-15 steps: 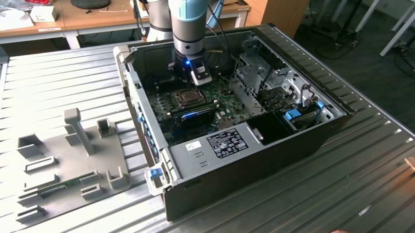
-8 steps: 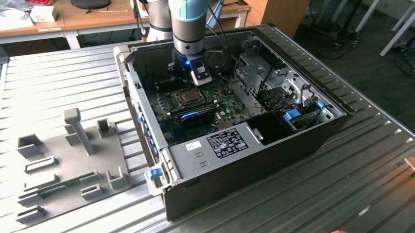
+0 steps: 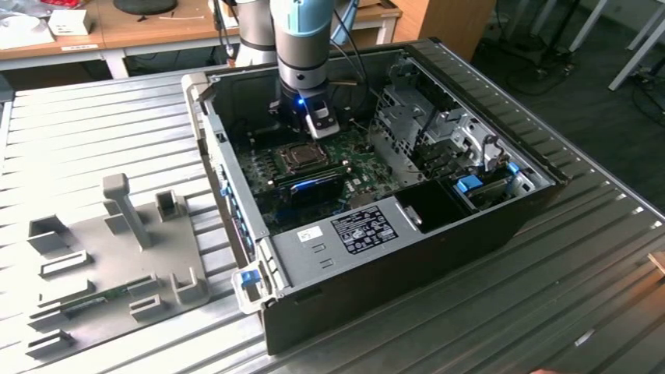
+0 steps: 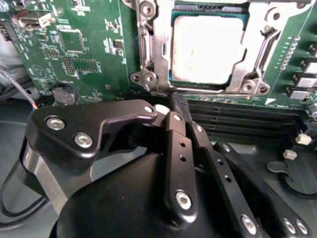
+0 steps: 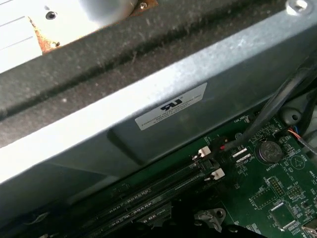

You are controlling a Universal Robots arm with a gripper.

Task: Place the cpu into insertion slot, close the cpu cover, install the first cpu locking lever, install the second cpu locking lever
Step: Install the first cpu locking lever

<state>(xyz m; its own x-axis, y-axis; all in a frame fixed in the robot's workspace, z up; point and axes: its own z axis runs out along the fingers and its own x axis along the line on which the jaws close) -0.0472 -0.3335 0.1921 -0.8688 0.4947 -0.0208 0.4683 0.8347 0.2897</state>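
Note:
In the second wrist view the cpu (image 4: 208, 47) lies flat in the insertion slot (image 4: 144, 78), its dull silver top showing through the cut-out. The shiny cpu cover (image 4: 253, 63) lies down over the chip's edges. My gripper (image 4: 179, 105) has its black fingers pressed together, and their tips sit at the socket's edge nearest the memory slots. The exterior view has the gripper (image 3: 314, 127) low inside the open computer case, just behind the insertion slot (image 3: 301, 157) on the green board.
Long black memory slots (image 4: 247, 119) run right beside the socket. A coin battery (image 5: 267, 151) and cables (image 5: 277, 106) lie near the case wall (image 5: 163, 99). A drive cage (image 3: 416, 117) stands at the exterior view's right, and a grey fixture tray (image 3: 114, 257) sits outside the case.

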